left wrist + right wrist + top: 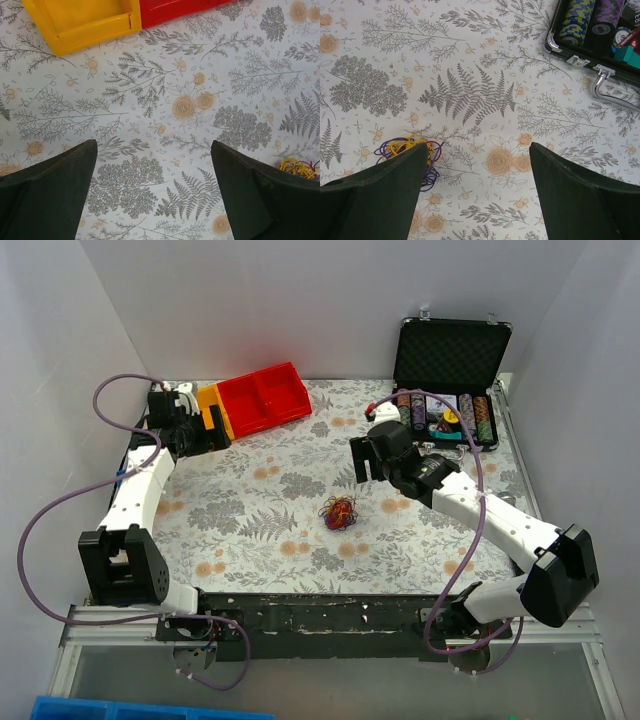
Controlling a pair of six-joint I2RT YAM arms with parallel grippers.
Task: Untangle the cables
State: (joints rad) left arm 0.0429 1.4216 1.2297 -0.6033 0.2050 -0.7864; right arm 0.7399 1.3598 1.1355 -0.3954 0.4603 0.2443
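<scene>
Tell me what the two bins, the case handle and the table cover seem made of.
The red bin and yellow bin look like moulded plastic: uniform colour, soft sheen, thick rims. The case handle looks like polished metal, bright and reflective. The table cover seems a printed matte sheet, cloth or vinyl.

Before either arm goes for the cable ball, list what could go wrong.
The cables are thin loops bunched in one ball; a pinch may catch several and tighten it.
The ball sits by one finger of the open right gripper, not between both; a straight descent could press on it.
The chip case lies near that gripper; a swing might clip it.
</scene>
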